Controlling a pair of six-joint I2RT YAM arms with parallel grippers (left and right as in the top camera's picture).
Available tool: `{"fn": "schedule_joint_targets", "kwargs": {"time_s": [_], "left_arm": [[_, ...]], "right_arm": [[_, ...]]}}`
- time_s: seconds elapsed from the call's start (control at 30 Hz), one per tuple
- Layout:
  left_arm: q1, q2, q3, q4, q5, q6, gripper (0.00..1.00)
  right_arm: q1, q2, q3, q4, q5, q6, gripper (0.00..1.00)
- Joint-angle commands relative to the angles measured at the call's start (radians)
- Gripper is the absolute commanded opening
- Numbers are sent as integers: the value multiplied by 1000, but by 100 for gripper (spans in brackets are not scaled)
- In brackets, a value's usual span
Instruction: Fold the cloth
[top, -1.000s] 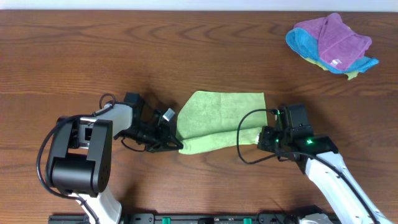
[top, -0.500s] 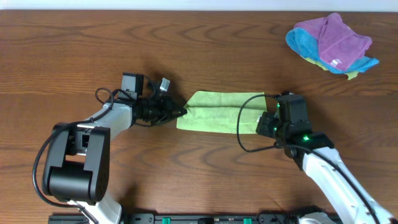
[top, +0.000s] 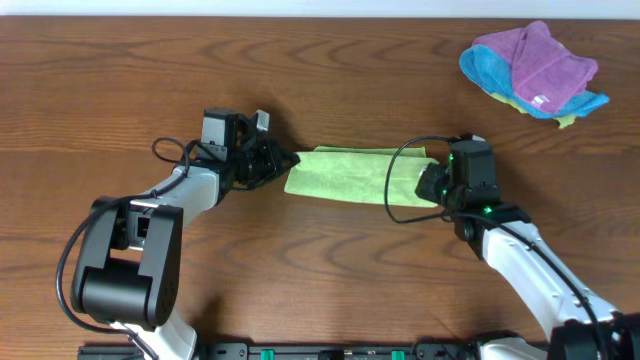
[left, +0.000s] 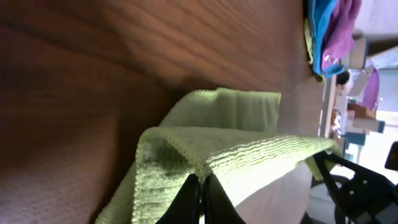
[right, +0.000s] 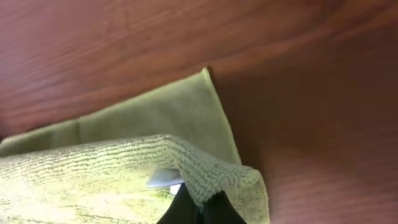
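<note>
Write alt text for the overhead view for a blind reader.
A green cloth lies folded on a wooden table, the left gripper and right gripper each pinching one end. Purple and blue cloths sit piled far right.

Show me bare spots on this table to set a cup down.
Bare: the table's far-left stretch beyond the left hand; the far strip between the green cloth and the pile of cloths; the near middle in front of that cloth. Crowded: the centre, where the left hand and right hand pinch it, and the far-right corner.

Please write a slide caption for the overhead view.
Left gripper and right gripper each pinch a corner of the half-folded cloth.
</note>
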Motion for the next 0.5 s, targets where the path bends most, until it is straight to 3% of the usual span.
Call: {"fn": "schedule_joint_targets", "kwargs": {"time_s": [0.0, 0.47], "left_arm": [[0, -9, 9, 13, -61, -15, 6], [-66, -8, 9, 18, -234, -15, 6]], "right_arm": [[-17, 31, 1, 26, 26, 6, 1], [-18, 164, 2, 194, 26, -2, 1]]}}
